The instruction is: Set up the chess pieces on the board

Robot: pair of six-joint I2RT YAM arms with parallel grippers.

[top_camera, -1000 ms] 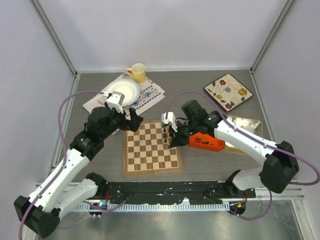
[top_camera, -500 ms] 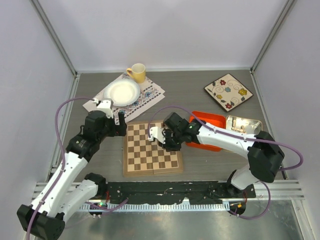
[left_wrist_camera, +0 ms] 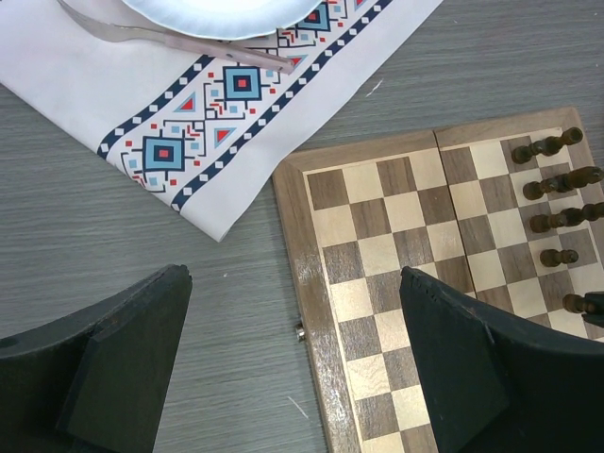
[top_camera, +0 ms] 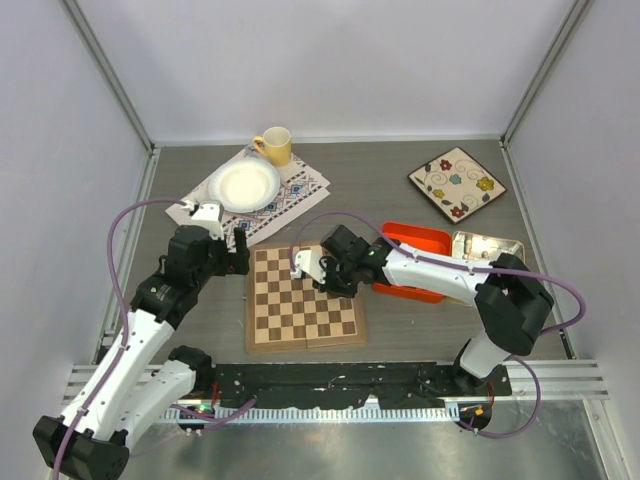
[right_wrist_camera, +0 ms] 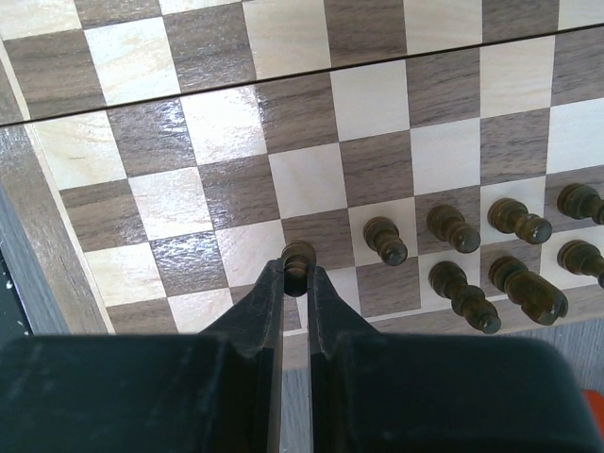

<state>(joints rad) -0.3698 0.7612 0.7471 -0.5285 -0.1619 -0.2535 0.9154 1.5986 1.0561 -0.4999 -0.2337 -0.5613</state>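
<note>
Pinching a round-headed dark pawn, seemingly, right fingers overhang glossy board.

Our grey table carries the board under the right jaws and a patterned cloth ahead of the left jaws.

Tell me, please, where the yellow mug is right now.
In the top view the yellow mug stands far back and left of centre, just behind the white plate at the patterned cloth's far edge.
</note>
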